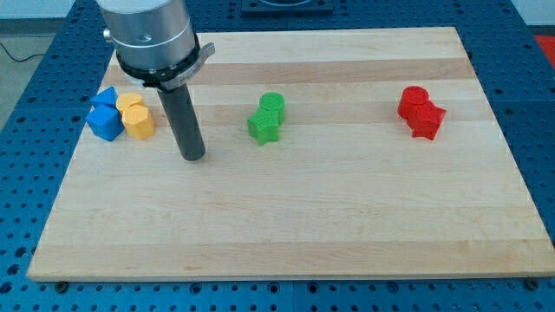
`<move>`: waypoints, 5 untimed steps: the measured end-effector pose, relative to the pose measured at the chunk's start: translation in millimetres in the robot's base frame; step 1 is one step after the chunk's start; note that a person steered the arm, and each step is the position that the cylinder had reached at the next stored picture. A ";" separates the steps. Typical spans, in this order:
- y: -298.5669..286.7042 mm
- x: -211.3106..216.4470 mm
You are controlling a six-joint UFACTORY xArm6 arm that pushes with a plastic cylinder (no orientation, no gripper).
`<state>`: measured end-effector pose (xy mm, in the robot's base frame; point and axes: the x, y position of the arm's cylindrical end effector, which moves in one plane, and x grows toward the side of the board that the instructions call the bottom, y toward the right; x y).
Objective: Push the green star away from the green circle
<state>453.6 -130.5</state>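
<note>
Green star (264,127) upright, touching green circle (272,104).

One camera looks down at a slant from the near long edge of the wooden board (286,234), taking in almost all of it.

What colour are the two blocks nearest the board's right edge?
Red: both red blocks sit touching, seen in the only camera view.
</note>
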 end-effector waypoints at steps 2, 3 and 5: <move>63.2 -32.6; 130.1 -32.6; 216.2 -32.6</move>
<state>420.9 85.6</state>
